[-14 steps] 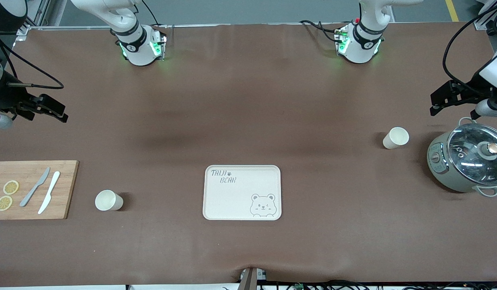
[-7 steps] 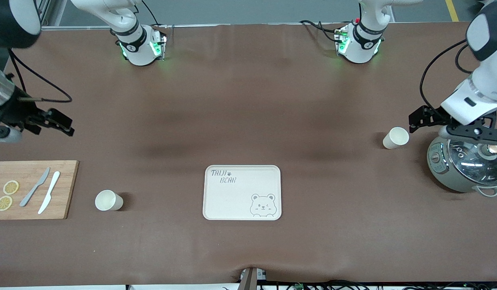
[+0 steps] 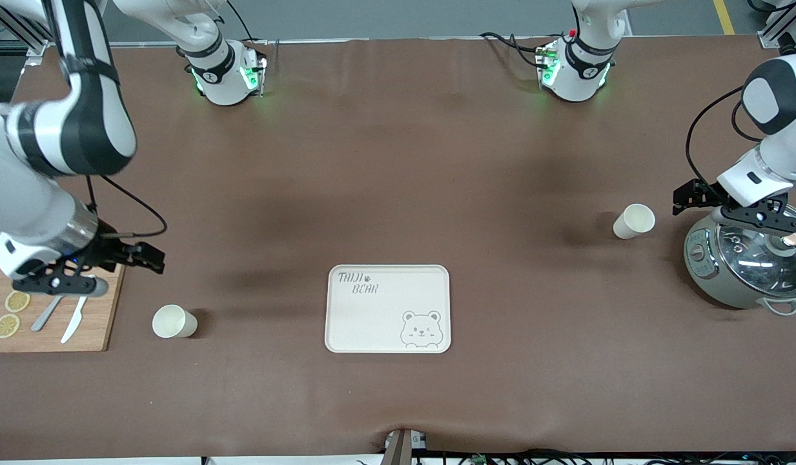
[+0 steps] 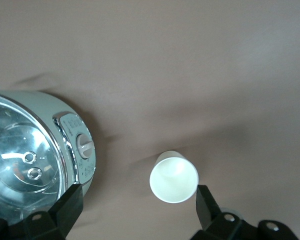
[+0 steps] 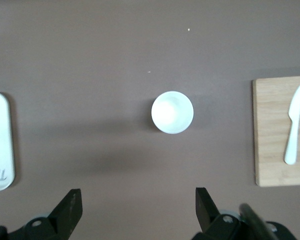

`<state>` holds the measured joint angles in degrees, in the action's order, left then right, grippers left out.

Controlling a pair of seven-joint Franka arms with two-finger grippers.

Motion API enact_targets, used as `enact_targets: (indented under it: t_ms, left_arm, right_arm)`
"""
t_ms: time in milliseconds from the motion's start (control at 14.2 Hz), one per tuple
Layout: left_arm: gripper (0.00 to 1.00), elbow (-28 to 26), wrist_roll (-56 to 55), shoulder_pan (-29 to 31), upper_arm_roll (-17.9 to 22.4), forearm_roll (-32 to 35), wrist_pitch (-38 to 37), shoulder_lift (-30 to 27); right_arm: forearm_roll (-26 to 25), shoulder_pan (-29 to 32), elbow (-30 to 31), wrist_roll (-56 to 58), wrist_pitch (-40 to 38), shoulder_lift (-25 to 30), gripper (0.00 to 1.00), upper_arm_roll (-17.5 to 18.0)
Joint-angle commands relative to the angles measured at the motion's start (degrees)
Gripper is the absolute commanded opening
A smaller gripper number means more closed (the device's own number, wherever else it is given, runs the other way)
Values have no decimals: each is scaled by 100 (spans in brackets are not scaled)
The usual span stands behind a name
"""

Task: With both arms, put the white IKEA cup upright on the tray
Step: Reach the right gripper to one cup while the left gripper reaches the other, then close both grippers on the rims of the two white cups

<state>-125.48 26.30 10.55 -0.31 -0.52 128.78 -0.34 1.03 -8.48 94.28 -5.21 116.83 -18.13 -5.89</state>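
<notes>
Tray [image 3: 387, 309]: lower centre of the front view, flat on the brown table [image 3: 398, 194], nothing on it.
Cup A [image 3: 633, 221]: right of the front view, upright on the table, just beside the pot [image 3: 749, 258], well apart from the tray.
Cup B [image 3: 173, 321]: lower left of the front view, upright, between the cutting board [image 3: 52, 332] and the tray.
Left gripper [image 3: 685, 199]: jaws wide, holding nothing, over the table between Cup A and the pot; Cup A [image 4: 174, 176] lies near one finger [image 4: 206, 204].
Right gripper [image 3: 146, 258]: jaws wide, holding nothing, over the table at the cutting board's edge; Cup B [image 5: 172, 112] sits centred in its wrist view.
Cutting board contents: two knives, two lemon slices.
</notes>
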Motion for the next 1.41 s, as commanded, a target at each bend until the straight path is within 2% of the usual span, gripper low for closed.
enact_targets:
  t_ms: [0,352,845,1127,1338]
  left_arm:
    - [100,-519,103,26,-57,-133,742,8]
    - [100,-863,112,26,-66,-133,1447,315]
    - [100,-1232,332,193,-66,-133,2520,807]
    - [100,-1583,533,413,-75,-124,3117,887]
    - [100,-1707,543,422,-75,-124,3390,966]
  right_arm:
    - [20,-4,-261,255,408,-638,100,-17]
    - [2,30,-718,818,717,-1622,100,-9]
    - [11,48,-701,864,1613,-2195,100,-9]
    - [2,57,-657,872,1650,-2318,100,-17]
    - [2,66,-657,872,1597,-2318,55,-17]
